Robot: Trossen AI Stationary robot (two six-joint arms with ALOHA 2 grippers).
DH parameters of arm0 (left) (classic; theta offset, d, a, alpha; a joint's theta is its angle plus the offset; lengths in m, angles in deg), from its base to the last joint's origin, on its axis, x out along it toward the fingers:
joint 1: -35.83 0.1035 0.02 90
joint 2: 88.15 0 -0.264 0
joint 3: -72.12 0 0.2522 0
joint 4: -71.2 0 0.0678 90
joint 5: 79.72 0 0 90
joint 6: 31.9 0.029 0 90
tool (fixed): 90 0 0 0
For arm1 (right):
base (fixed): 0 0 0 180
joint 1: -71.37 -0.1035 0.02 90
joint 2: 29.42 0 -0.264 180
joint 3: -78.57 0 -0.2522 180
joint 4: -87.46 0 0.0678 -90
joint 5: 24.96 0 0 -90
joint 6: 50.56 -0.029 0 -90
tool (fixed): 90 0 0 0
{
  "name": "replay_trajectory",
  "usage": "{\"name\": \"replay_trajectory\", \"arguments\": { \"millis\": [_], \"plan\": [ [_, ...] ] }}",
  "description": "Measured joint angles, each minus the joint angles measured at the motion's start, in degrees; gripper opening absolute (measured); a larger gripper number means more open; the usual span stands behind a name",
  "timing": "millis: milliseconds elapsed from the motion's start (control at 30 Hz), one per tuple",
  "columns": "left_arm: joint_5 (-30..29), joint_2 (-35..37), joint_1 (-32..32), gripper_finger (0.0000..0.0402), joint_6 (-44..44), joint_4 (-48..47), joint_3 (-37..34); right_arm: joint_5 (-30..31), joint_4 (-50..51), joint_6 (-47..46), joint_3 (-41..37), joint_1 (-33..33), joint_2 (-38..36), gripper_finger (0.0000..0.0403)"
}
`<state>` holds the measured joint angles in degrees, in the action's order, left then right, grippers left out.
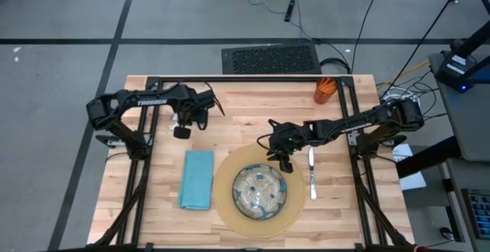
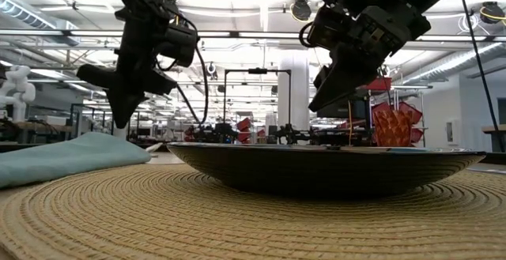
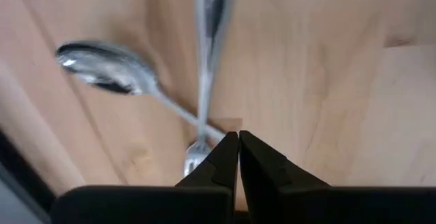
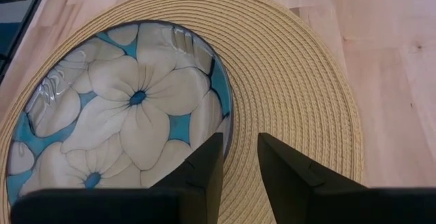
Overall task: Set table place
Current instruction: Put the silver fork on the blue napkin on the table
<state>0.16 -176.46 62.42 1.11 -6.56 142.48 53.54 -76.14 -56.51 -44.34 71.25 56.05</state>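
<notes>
A patterned glass bowl stands on the round tan mat near the table's front. A teal napkin lies flat to the left of the mat, and a knife lies to its right. A spoon and a fork lie crossed on the wood under my left gripper. That gripper is shut and hangs a little above the table; its fingertips hide the spoon's handle end. My right gripper is open and empty above the bowl's far rim.
An orange cup stands at the table's far right corner. Black frame rails run along the far edge and both sides. Bare wood lies between the two grippers and left of the napkin.
</notes>
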Motion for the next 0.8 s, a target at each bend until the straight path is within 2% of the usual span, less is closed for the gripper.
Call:
{"name": "replay_trajectory", "arguments": {
  "millis": [133,433,800],
  "plan": [
    [1.1,-0.1,0.1,0.002,0.7,1.0,-0.7,0.0,-0.4,-0.5,0.0,-0.4,0.0,0.0084],
    [1.5,-0.1,0.9,0.0114,4.4,5.3,-2.3,0.9,-1.2,-0.5,0.0,-2.3,0.0,0.0084],
    [2.2,-0.1,7.2,0.0126,7.0,7.3,-6.1,1.4,-1.2,-0.4,0.0,-2.8,0.0,0.0084]
  ]
}}
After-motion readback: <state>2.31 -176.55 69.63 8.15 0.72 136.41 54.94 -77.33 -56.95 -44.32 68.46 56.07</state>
